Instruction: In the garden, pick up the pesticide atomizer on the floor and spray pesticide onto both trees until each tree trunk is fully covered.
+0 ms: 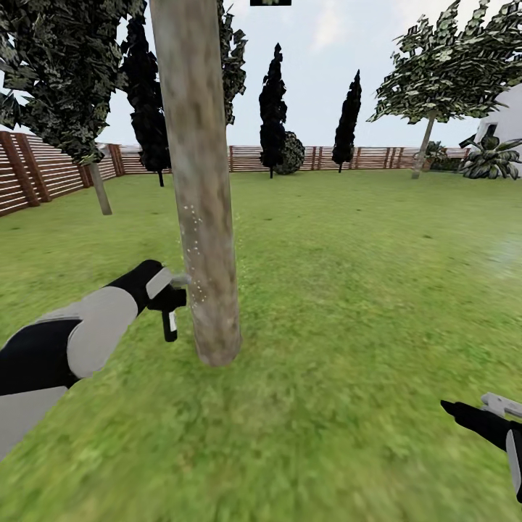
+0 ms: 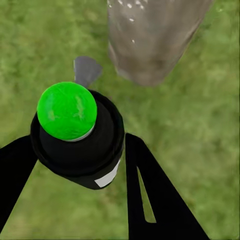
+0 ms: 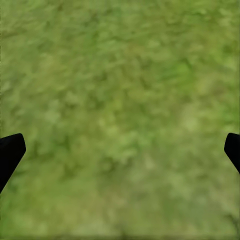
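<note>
The left gripper [image 1: 170, 286] is clamped on the pesticide atomizer [image 1: 169, 308], nozzle toward the tree trunk [image 1: 203, 217] just beside it at 3 o'clock; white pesticide [image 1: 192, 239] specks the bark. The right gripper [image 3: 120, 150] hangs spread over grass [image 3: 120, 100].

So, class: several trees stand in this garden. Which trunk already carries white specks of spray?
The thick grey-brown trunk right beside the left gripper, which holds the atomizer. The other trees show no specks.

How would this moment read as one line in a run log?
left hand: holds atomizer at near trunk | pesticide: sparse white specks | right hand: open, empty, over grass
</note>
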You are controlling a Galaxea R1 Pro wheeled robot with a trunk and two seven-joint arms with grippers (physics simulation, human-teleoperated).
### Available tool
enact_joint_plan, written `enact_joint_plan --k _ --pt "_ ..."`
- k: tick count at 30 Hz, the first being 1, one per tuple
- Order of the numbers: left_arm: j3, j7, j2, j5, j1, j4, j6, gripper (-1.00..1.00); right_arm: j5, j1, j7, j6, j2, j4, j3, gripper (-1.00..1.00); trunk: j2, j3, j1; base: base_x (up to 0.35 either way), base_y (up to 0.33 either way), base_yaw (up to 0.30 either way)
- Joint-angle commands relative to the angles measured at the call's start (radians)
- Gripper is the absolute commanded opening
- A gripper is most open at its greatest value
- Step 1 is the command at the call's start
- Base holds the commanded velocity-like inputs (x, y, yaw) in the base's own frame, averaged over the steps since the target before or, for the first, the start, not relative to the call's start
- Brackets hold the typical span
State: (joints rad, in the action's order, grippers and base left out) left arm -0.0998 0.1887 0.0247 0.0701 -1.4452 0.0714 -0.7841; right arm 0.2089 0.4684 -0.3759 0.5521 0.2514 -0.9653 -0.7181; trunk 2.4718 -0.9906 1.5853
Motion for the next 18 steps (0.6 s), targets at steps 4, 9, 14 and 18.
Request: enact_joint_plan --k 4,9,14,18 --pt "-0.008 0.009 0.000 0.010 0.090 0.001 0.069 -1.00 0.011 0.001 -0.011 0.003 0.000 -0.002 -0.003 1.00 0.001 -0.001 0.000 0.000 0.000 0.038" --pt "-0.009 0.006 0.000 0.017 0.250 0.001 0.252 -1.00 0.011 0.001 -0.007 0.003 0.001 -0.003 -0.003 1.00 0.001 -0.001 0.000 0.000 0.000 0.231" --pt "-0.009 0.003 0.000 0.017 0.327 0.007 0.291 -1.00 0.011 0.001 -0.006 0.003 0.000 -0.001 -0.001 1.00 0.001 -0.001 0.000 0.000 -0.114 0.129" --pt "-0.009 0.003 0.000 0.017 0.328 0.007 0.292 -1.00 0.011 0.001 -0.006 0.003 0.000 -0.001 -0.001 1.00 0.001 -0.001 0.000 0.000 -0.288 0.141"
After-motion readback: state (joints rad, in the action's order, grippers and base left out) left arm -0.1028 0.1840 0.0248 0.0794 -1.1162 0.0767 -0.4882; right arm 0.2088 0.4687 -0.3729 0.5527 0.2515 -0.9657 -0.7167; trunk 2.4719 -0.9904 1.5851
